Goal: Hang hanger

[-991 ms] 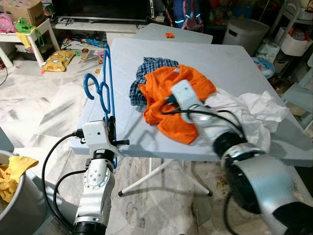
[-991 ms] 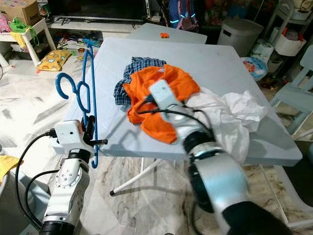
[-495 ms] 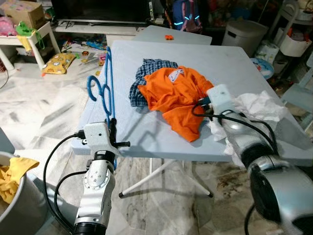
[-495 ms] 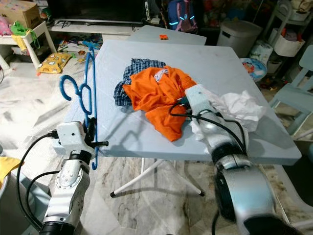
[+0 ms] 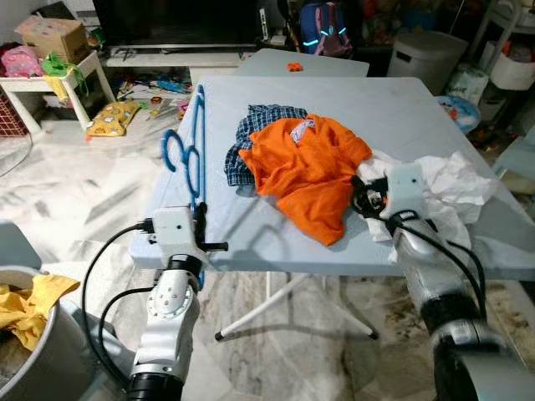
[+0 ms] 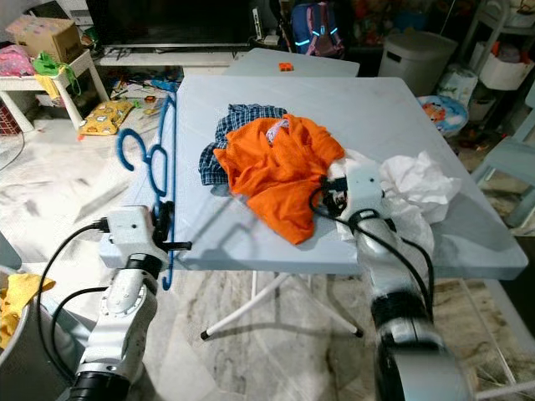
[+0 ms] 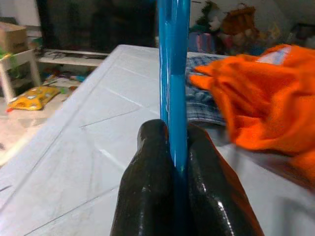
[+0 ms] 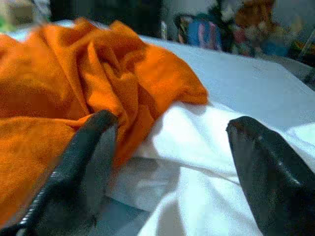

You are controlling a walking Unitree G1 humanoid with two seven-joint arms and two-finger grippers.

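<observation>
Left gripper [image 7: 170, 147] is raised and clamped tight, while right gripper [image 8: 170, 162], seemingly low, spreads wide.

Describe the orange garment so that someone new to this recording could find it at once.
Start at the pale blue folding table in the middle of the room. Three garments lie heaped near its front edge: a blue checked shirt, an orange garment and a white cloth. The orange one is the crumpled middle piece, overlapping the checked shirt and draping towards the table's front edge; it is the heap's one bright, plain colour.
</observation>
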